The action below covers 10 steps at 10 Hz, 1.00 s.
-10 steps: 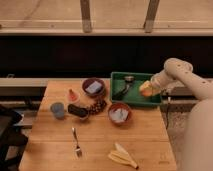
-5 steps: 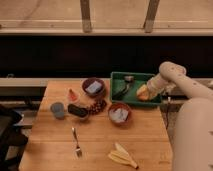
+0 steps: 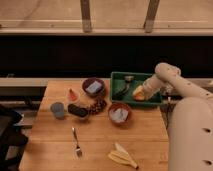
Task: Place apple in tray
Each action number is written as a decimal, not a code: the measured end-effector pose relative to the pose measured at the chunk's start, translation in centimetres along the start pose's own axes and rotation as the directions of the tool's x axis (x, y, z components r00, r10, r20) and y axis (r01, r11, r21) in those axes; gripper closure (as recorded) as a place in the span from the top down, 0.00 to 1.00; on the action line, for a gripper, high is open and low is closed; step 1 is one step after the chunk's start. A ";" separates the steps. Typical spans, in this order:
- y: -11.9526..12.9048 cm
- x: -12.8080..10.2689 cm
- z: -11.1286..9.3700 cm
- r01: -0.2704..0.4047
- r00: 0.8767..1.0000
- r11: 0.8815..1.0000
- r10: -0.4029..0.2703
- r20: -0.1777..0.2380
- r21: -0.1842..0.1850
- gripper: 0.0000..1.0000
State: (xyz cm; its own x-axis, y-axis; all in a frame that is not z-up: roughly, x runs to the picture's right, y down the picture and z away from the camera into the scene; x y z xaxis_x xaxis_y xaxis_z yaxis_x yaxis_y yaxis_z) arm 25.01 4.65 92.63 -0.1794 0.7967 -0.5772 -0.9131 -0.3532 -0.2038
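The wooden table (image 3: 125,145) was the largest thing in view, and every place below is told against the green tray (image 3: 118,77) that sat at its back right corner. The robot's white arm (image 3: 192,125) rose from the near right, outside the table's edge, and bent back over the tray's right end.

The tray lay flat with its raised rim showing all round. Inside it, toward its middle, lay a dark elongated item (image 3: 121,91), and near its back rim a small dark thing (image 3: 129,78) too dim to name.

The gripper (image 3: 145,90) hung over the tray's right half, low inside the rim. The apple (image 3: 138,93) sat right at its tip, within the tray near the middle. The fingers were together, but I could not tell whether they clamped the fruit or only touched it.

Just left of the tray stood a reddish-brown bowl (image 3: 93,86) with a pale blue piece in it. In front of the tray stood a second such bowl (image 3: 120,113), also holding something pale. Further left lay a dark block (image 3: 77,110), a grey cup (image 3: 57,108) and a small red-orange wedge (image 3: 73,94). Well in front of the tray lay a yellow banana peel (image 3: 122,156) and a fork (image 3: 76,142).
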 end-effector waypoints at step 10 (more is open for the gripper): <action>0.9 0.1 0.3 0.033 0.998 0.999 -0.034 -0.048 -0.021 0.78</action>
State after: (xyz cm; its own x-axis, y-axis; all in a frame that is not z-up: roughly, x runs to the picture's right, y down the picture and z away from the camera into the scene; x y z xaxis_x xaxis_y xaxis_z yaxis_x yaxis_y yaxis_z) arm 24.04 4.54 92.63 -0.1308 0.7837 -0.6072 -0.9106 -0.3372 -0.2390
